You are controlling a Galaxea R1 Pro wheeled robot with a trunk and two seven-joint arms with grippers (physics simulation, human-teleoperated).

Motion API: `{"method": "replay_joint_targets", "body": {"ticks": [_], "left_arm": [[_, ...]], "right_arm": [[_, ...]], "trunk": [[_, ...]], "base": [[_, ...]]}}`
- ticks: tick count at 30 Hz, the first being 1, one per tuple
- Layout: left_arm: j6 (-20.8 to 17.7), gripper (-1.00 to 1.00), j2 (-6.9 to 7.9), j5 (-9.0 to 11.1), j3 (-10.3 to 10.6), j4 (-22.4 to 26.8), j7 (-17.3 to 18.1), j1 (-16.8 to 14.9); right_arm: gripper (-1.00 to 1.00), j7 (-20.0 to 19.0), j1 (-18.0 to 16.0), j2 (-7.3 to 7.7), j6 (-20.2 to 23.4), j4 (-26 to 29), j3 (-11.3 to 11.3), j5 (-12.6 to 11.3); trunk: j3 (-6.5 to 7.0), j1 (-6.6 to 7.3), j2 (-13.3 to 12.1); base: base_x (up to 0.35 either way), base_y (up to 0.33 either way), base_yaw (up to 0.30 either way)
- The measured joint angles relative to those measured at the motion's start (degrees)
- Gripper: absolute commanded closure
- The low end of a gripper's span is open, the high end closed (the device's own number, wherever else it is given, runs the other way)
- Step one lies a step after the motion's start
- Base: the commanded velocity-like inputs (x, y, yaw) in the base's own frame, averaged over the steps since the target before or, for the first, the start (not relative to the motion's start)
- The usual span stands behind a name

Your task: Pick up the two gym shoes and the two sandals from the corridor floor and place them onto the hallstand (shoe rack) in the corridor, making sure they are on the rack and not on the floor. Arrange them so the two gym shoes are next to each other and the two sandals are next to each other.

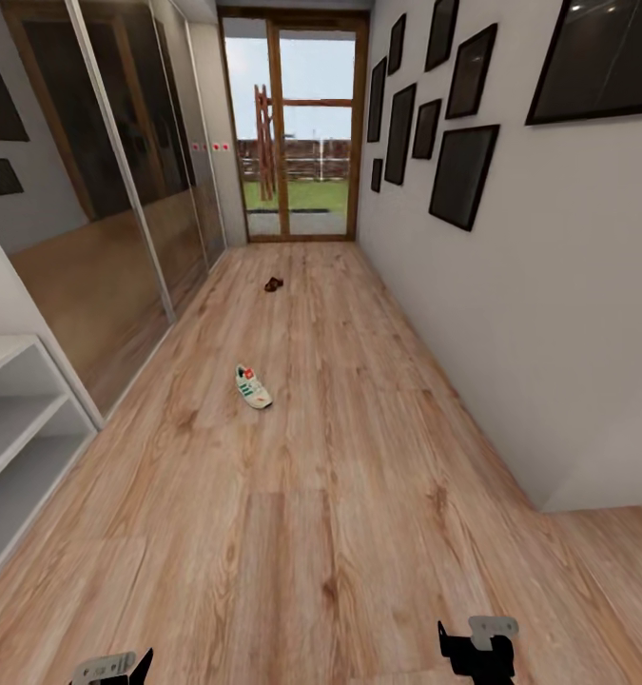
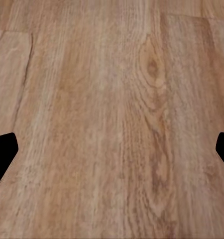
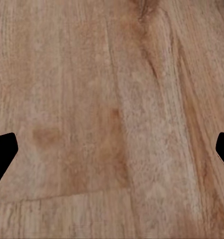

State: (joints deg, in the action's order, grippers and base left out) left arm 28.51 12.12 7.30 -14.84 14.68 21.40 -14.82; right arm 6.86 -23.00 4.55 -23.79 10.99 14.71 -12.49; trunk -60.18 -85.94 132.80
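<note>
One white gym shoe (image 1: 253,386) with green stripes and an orange-red heel lies alone on the wood-plank corridor floor (image 1: 340,495), well ahead of me. Farther down the corridor sits a small dark brown sandal (image 1: 274,283). The other shoe and the other sandal are out of view. My left gripper (image 1: 111,668) and right gripper (image 1: 477,649) hang low at the near edge of the head view, far from both. Each wrist view has dark fingertips wide apart over bare planks: the left gripper (image 2: 112,154) and the right gripper (image 3: 112,154) are open and hold nothing.
A white open shelf unit (image 1: 16,447) stands at the near left; I cannot tell whether it is the hallstand. Mirrored sliding doors (image 1: 121,190) line the left wall and dark picture frames (image 1: 463,176) the right. A glass door (image 1: 294,133) ends the corridor.
</note>
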Motion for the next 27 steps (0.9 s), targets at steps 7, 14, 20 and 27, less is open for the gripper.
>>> {"method": "replay_joint_targets", "body": {"ticks": [7,14,20,27], "left_arm": [[0.0,-1.0,0.0,0.0,0.0,0.0,0.0,0.0],[0.0,-1.0,0.0,0.0,0.1,0.0,0.0,0.0],[0.0,-1.0,0.0,0.0,0.0,0.0,0.0,0.0],[0.0,-1.0,0.0,0.0,0.0,0.0,0.0,0.0]], "right_arm": [[-1.0,0.0,0.0,0.04,-0.1,0.0,0.0,0.0],[-1.0,0.0,0.0,0.01,-0.1,0.0,0.0,0.0],[-1.0,0.0,0.0,0.0,-0.1,0.0,0.0,0.0],[-1.0,0.0,0.0,0.0,-0.1,0.0,0.0,0.0]], "trunk": [[0.0,0.0,0.0],[0.0,0.0,0.0],[0.0,0.0,0.0],[0.0,0.0,0.0]], "base": [[0.339,-0.006,0.0],[0.332,-0.071,0.0],[0.308,-0.123,0.0],[0.298,-0.14,0.0]]}}
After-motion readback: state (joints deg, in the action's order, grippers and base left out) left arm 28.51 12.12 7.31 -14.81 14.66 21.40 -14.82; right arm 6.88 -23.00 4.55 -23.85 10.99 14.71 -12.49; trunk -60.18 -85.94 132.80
